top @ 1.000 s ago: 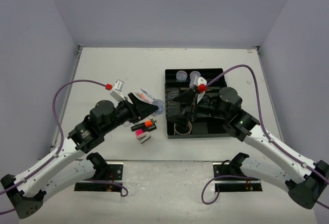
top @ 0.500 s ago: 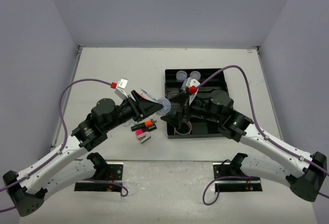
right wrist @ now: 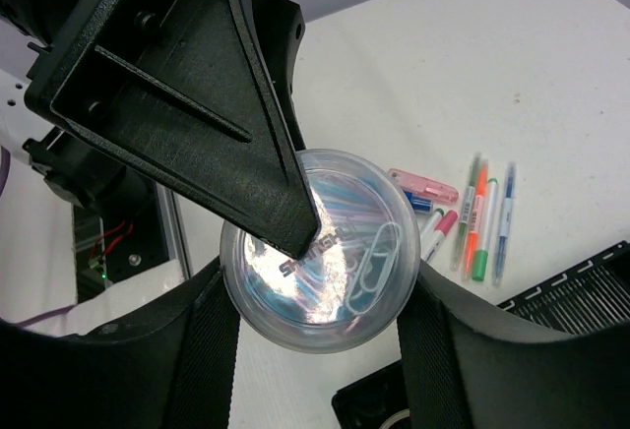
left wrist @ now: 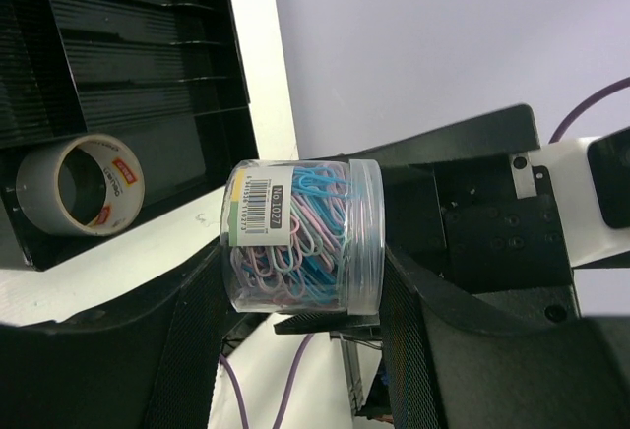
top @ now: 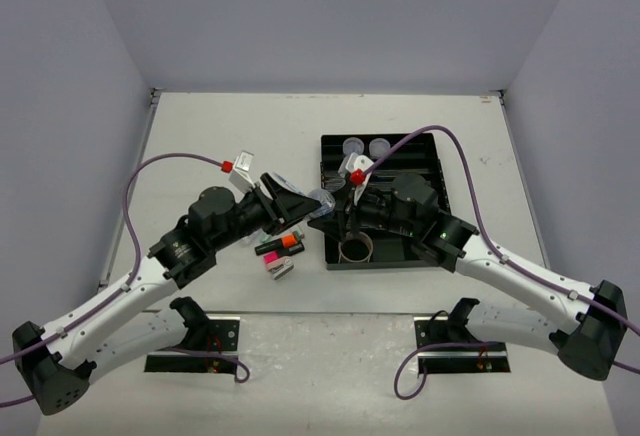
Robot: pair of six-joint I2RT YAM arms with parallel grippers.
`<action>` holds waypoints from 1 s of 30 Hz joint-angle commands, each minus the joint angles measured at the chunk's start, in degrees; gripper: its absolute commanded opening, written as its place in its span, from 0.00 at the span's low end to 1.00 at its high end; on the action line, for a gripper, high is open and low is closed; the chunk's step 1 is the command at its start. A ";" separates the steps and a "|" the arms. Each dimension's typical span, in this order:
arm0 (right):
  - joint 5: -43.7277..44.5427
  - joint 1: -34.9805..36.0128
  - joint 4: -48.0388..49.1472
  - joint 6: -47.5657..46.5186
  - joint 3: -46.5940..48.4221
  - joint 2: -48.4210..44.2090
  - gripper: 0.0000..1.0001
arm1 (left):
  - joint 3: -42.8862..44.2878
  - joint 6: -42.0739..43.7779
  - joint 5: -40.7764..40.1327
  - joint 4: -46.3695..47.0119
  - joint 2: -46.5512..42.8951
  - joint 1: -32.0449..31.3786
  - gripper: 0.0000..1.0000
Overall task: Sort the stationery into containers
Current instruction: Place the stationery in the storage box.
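Note:
A round clear tub of pastel paper clips hangs in the air just left of the black organiser tray. My left gripper is shut on it, one pad on the lid and one on the base, as the left wrist view shows. My right gripper reaches in from the tray side. Its pads touch the tub's round wall on both sides. A tan tape roll lies in the tray's near section. Two more clear tubs sit in its far section.
Pink and orange highlighters lie on the table below the left gripper. Several thin coloured pens and a small pink item lie on the table left of the tray. The tray's long slots are ribbed and dark.
My left gripper has carried the tub to the right, towards the tray. My right gripper has moved left out over the tray's edge and now brackets the tub.

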 commanded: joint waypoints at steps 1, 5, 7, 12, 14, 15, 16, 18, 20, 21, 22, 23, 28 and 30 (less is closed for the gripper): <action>2.45 -0.10 2.94 -1.51 2.87 0.17 0.32 | 1.65 1.64 0.83 1.36 -0.88 -0.38 0.12; 3.26 -0.10 2.34 -2.13 2.14 0.15 0.25 | 4.42 4.44 -3.96 -3.14 -2.53 -0.29 0.36; 4.03 -0.05 2.64 -2.09 1.91 0.24 0.20 | 5.17 5.38 -5.44 -4.41 -3.12 -0.29 0.63; 6.01 -0.18 4.61 -0.64 1.03 0.73 0.07 | 6.98 7.86 -8.23 -6.71 -3.33 -0.38 0.99; 7.39 -0.59 6.27 0.40 0.43 1.02 0.00 | 8.02 9.16 -9.65 -7.94 -2.71 -0.30 1.00; 7.50 -0.73 6.91 1.02 0.24 1.10 0.00 | 8.65 9.63 -10.38 -8.61 -2.44 -0.29 1.00; 8.49 -1.10 7.20 1.52 0.12 1.33 0.00 | 9.37 10.18 -11.41 -9.64 -2.24 -0.29 1.00; 12.27 -2.23 6.96 2.47 0.18 2.08 0.00 | 11.14 11.70 -15.59 -12.74 -2.11 -0.29 1.00; 17.66 -5.16 4.65 4.10 1.36 3.69 0.00 | 14.05 13.84 -21.71 -17.88 -2.96 -0.36 1.00; 18.90 -8.11 2.43 5.58 2.70 4.43 0.00 | 15.74 14.98 -24.68 -20.77 -3.76 -0.29 1.00; 20.83 -11.17 0.76 6.27 3.76 5.82 0.00 | 16.76 16.65 -25.70 -22.37 -4.53 -0.29 1.00; 22.29 -13.16 -0.64 7.01 4.43 7.20 0.00 | 17.40 17.75 -26.75 -23.68 -5.03 -0.29 1.00; 28.25 -26.79 -5.65 10.75 12.85 17.62 0.00 | 22.32 23.56 -30.01 -31.72 -6.61 -0.29 1.00; 31.66 -29.90 -8.75 10.84 18.79 24.57 0.00 | 23.25 25.24 -29.60 -34.10 -8.00 -0.32 1.00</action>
